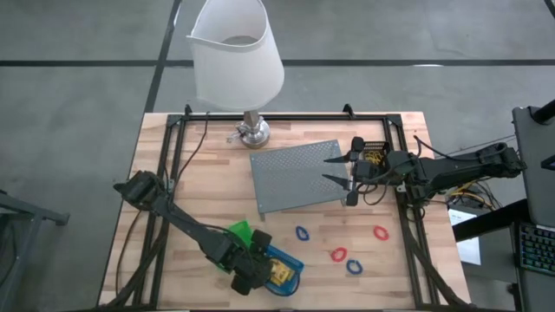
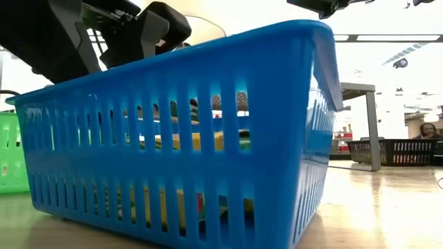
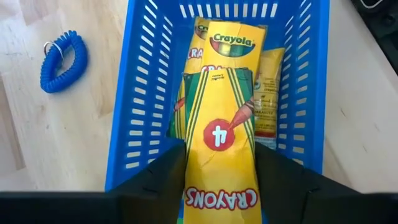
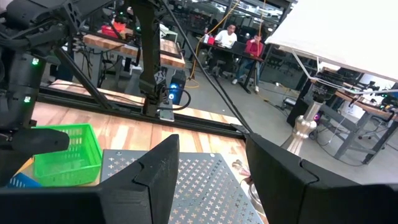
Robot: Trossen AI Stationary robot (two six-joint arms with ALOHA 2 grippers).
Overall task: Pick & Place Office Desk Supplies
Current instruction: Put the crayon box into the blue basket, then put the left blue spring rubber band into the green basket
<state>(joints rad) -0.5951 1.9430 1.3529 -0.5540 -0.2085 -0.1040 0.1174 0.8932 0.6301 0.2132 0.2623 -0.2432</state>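
My left gripper [image 1: 263,269] is over the blue bin [image 1: 290,264] near the table's near edge, shut on a yellow crayon box [image 3: 221,137]. Other crayon boxes [image 3: 268,93] lie in the blue bin [image 3: 143,93]. A green bin [image 1: 240,232] stands just beside it. Blue [image 1: 301,233] and red [image 1: 338,254] coil loops lie on the table to the right. My right gripper [image 1: 345,178] is open and empty over the grey mesh tray [image 1: 295,178]. A black bin [image 1: 373,154] with yellow rubber bands stands behind it. My left gripper pinches the crayon box between its two fingers [image 3: 155,183], at the end printed "CRAYONS" [image 3: 221,196], on the box's two long sides. The fingers lie along the box, which reaches forward over the other boxes in the bin. Whether its far end rests on them I cannot tell.
A white-shaded lamp [image 1: 236,56] stands at the far edge with its metal base [image 1: 253,132] beside the tray. A dark frame rail [image 1: 178,165] runs around the table. More coil loops [image 1: 380,231] lie near the right edge. People sit in the room beyond [image 4: 227,37].
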